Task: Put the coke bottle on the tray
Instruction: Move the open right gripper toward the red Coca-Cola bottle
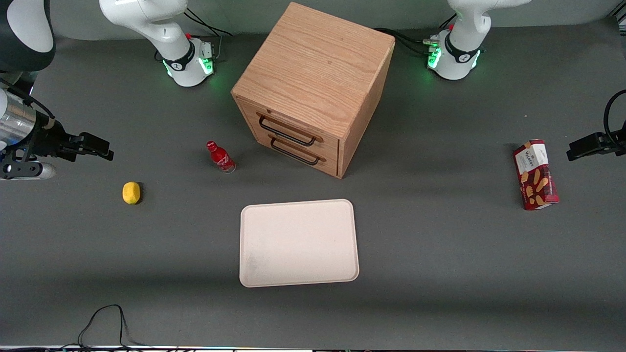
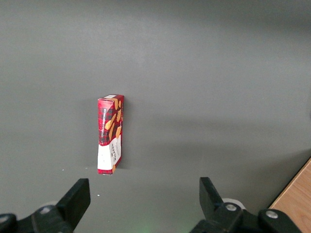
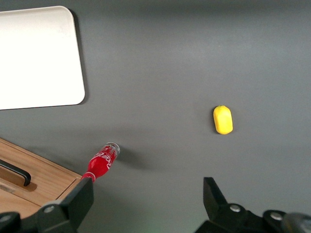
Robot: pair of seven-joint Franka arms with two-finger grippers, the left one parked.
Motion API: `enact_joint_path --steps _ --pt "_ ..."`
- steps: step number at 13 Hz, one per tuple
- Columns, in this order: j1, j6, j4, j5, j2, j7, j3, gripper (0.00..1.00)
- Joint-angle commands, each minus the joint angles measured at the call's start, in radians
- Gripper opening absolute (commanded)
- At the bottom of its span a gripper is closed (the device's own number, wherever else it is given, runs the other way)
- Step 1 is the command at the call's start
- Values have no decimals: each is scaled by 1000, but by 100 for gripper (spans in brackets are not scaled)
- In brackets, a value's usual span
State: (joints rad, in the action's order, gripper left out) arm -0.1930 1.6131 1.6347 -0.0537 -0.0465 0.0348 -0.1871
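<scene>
Opening stage here: nothing is picked up. The end effector [image 1: 105, 152] hangs out at the working arm's end of the counter [image 1: 440, 254], fingers spread wide in the wrist view with bare grey surface between them, gripping nothing at all.

The coke bottle [image 1: 220, 156] stands on the counter, close in front of the wooden drawer cabinet [image 1: 313, 88], on the side toward the working arm. It is apart from the cabinet, upright as far as I can judge. The tray [image 1: 298, 242] lies flat and bare, nearer the front camera than the bottle, with a strip of counter between them.

So the step in hand looks like the approach. The next move calls for a sideways reach toward the bottle, fingers kept wide, then a descent around its body and a squeeze.

Worth watching: the cabinet and its black drawer handles [image 1: 288, 133] sit near the bottle, so that side of the approach is tight. A lemon [image 1: 131, 192] lies nearer the camera than the end effector, off the line to the bottle I'd say. The red biscuit box [image 1: 535, 174] lies well off toward the parked arm's end, no trouble.
</scene>
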Motion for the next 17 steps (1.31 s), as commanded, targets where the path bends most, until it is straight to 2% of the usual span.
enact_joint_path --steps 1,5,8,11,13,17 --pt "-2 7 -16 0 -12 -18 -2 100" --pt "-8 5 -26 -3 -16 -1 24 100" --pt "-5 1 -36 -3 -39 172 144 100" --pt "-5 28 -29 -14 -85 260 236 100" --pt "-8 107 54 -14 -87 316 280 100" --pt "-11 316 331 -12 -12 355 340 100"
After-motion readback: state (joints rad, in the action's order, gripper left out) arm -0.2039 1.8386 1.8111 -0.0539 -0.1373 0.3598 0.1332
